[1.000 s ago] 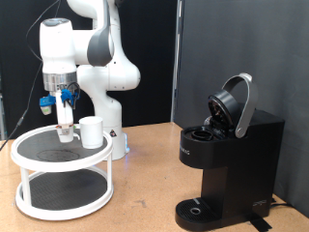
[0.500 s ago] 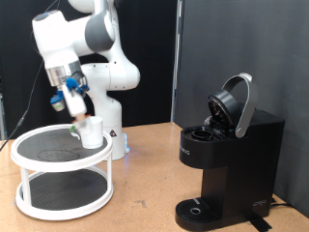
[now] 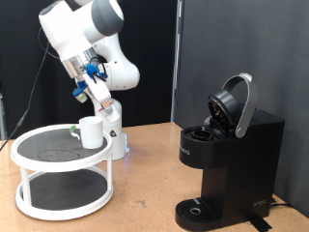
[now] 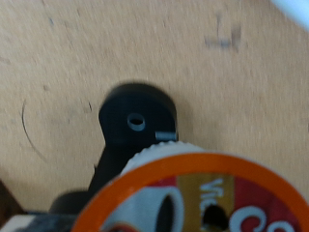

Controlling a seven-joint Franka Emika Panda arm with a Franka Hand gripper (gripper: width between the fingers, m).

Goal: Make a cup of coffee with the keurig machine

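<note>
My gripper (image 3: 99, 99) hangs tilted in the air above the white cup (image 3: 91, 131), which stands on the top shelf of a round white rack (image 3: 39, 182). In the wrist view a coffee pod (image 4: 198, 198) with an orange-rimmed printed lid fills the near edge, held at the fingers. The gripper is shut on it. The black keurig machine (image 3: 230, 164) stands at the exterior view's right with its domed lid raised and its pod chamber open. A black shape (image 4: 135, 126) on the tan table shows beyond the pod in the wrist view.
The white arm's base (image 3: 114, 130) stands behind the rack. A dark curtain covers the back wall. The tan table (image 3: 145, 198) lies bare between rack and machine.
The gripper rose from the rack's top shelf beside the cup, carrying the pod, and swung up and toward the exterior view's right while tilting.
</note>
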